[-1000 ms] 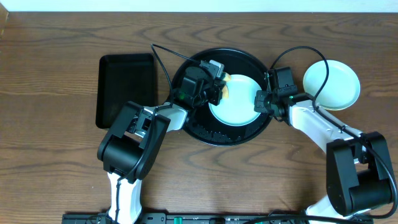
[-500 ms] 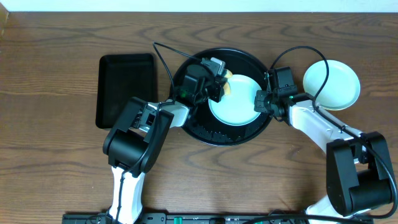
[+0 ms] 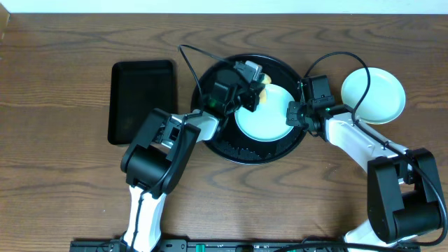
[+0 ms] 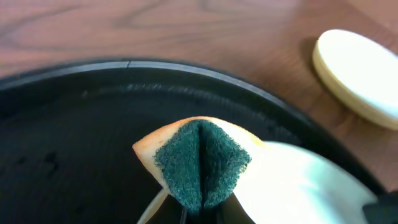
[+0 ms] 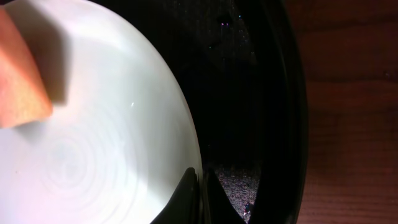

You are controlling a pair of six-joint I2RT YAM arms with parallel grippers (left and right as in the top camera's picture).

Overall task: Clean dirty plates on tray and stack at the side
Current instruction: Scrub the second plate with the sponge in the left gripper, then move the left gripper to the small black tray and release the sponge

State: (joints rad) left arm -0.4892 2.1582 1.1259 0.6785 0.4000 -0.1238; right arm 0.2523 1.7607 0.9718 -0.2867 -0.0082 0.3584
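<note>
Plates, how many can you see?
2. A mint plate in the round black tray; a second plate on the table to its right. More may hide underneath.

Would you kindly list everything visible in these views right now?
round tray: one, black, wet, table centre.
plate on tray: one, pale blue-mint, inside the round tray.
side plate: one seen, pale, on the table right of the round tray.
rectangular tray: one, black, left of the round tray.
sponge: one, yellow with green face, at the plate's edge.
table: one, brown wood.
left gripper: black, shut on the sponge.
right gripper: black, shut on the trayed plate's rim.
</note>
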